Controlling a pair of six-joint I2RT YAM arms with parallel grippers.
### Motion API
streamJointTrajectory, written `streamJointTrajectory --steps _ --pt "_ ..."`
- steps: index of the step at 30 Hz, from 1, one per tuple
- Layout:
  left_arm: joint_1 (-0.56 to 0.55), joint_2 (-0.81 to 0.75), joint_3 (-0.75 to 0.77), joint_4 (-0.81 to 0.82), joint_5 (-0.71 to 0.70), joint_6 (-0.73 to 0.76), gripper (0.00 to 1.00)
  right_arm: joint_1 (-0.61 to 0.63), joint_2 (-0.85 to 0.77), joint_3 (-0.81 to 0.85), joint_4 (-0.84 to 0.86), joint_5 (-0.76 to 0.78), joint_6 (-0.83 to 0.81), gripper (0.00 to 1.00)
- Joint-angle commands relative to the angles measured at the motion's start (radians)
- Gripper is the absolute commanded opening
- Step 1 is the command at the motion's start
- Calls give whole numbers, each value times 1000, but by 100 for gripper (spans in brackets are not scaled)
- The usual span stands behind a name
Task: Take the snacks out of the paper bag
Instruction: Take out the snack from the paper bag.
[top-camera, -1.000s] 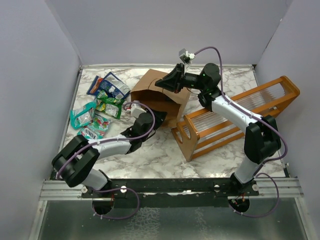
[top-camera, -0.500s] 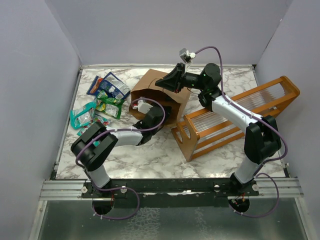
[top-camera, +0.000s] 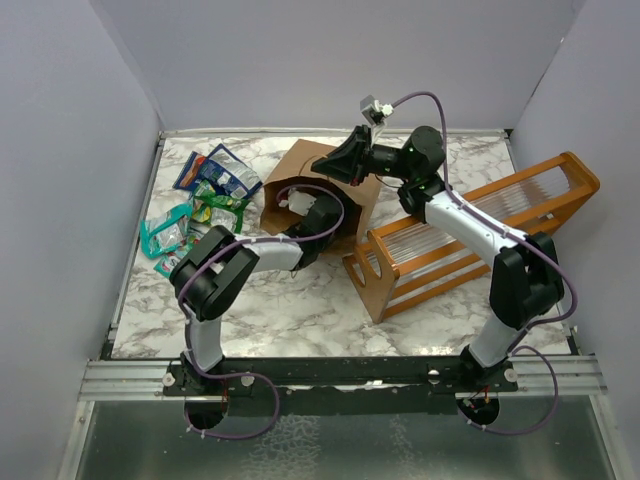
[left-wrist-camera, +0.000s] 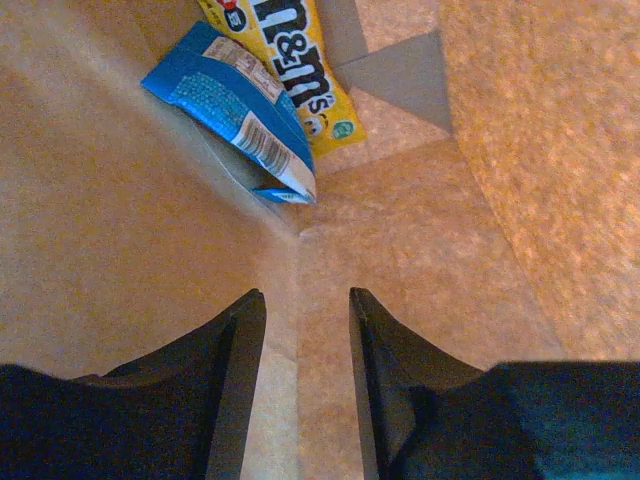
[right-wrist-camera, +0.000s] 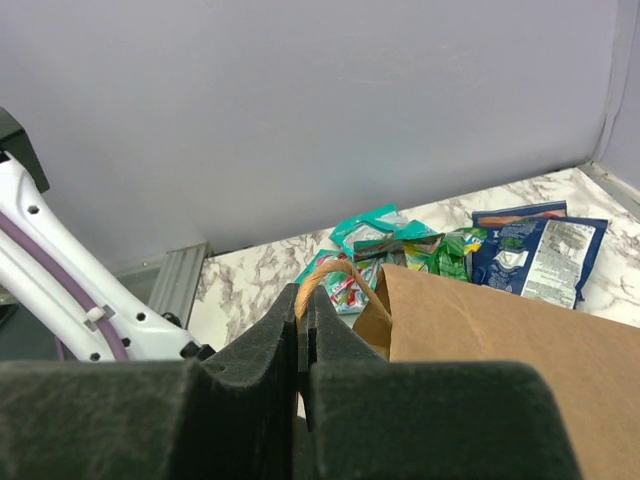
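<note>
Marble-print tabletop, smooth and glossy, boxed in by plain matte grey walls. Brown kraft paper bag lies on its side at upper centre of the top view, creased, with its mouth open toward the lower left. Loose pile of snacks sits on the marble at the upper left, beside the bag: flat crinkly foil packets in blue-and-white, green and teal. Orange wooden rack with clear slats lies tilted at right, touching the bag's right side. Left arm is bent sharply at the elbow at lower left, with its forearm running up-right into the bag mouth. Left gripper is inside the bag, its black wedge fingers spread with only bare kraft paper between them. Ahead of it, at the upper left of the wrist view, a blue-and-white packet and a yellow packet lie together at the bag's inner fold. Right arm stretches diagonally from lower right to upper centre, wrist pointing left. Right gripper has its jaws pressed together, pinching the twisted paper loop handle at the bag's top edge.
</note>
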Motion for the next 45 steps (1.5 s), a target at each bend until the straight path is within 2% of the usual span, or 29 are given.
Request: streamJointTrajectory --steps 1,10,17,24,32,40,45 --pt "31 61 41 -74 45 -83 43 -1 -48 41 3 -16 -12 2" --pt "71 144 126 -95 42 -81 51 -1 -52 43 8 -18 -3 2" --pt "86 234 246 -190 56 -114 62 -1 -45 56 19 -20 10 2" --pt "101 314 355 -256 63 -137 61 -1 -41 70 7 -15 1 2" --pt "136 391 448 -276 125 -184 47 -1 -27 68 37 -21 23 2" --pt "162 336 396 -222 157 -122 14 -2 -38 80 -20 -8 -36 2" --pt "170 243 297 -160 166 -63 10 -1 -53 80 -105 20 -128 2"
